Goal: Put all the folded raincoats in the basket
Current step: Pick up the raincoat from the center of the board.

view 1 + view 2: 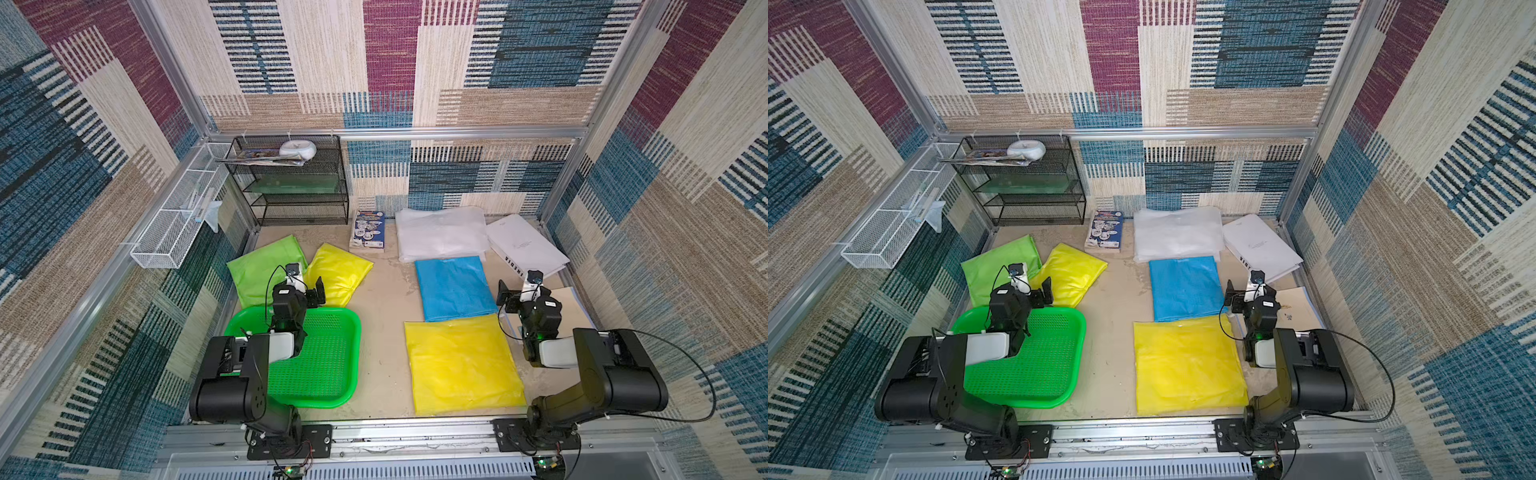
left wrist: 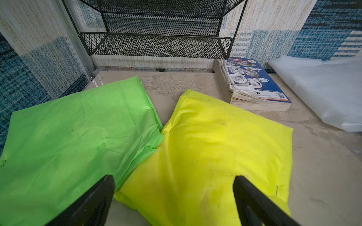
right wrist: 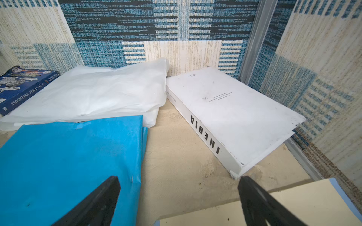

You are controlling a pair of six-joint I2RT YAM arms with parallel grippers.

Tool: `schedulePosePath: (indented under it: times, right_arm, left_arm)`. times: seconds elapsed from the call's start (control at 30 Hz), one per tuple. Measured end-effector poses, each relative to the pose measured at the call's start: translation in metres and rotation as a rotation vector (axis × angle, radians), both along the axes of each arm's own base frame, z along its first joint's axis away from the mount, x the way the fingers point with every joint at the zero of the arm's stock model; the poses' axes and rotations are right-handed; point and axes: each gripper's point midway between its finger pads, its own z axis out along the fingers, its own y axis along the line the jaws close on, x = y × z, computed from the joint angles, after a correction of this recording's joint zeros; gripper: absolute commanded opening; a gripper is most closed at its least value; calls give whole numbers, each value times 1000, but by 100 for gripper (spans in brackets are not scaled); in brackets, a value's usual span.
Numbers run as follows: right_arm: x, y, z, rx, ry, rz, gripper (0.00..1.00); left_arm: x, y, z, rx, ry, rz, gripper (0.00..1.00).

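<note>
Left gripper (image 2: 173, 180) and right gripper (image 3: 179, 179) are spread wide, nothing held. The yellow folded plastic raincoat (image 2: 215, 146), probably light, floppy and slippery, is laid just beyond the shallow bright green plastic basket (image 1: 328, 365); best pinched at a folded edge.

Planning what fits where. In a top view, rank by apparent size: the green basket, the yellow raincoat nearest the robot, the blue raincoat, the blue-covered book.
1-2. green basket and yellow raincoat: look alike, and the left arm hides part of the basket, so unranked.
3. blue raincoat
4. blue-covered book, farthest back.
</note>
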Motion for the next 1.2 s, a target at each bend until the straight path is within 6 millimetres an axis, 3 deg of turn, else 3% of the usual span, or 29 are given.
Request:
schedulePosePath:
  times: [1.03,1.13,1.2]
  right_arm:
    - [-1,1,0,1,-1,3,100]
    - [-1,0,0,1,0,3,100]
    - [-1,0,3,1,-5,3,100]
  left_arm:
    - [0,0,0,0,1,1,99]
    - [-3,4,5,9,33,46,99]
    - [-5,7,29,9,36,89,99]
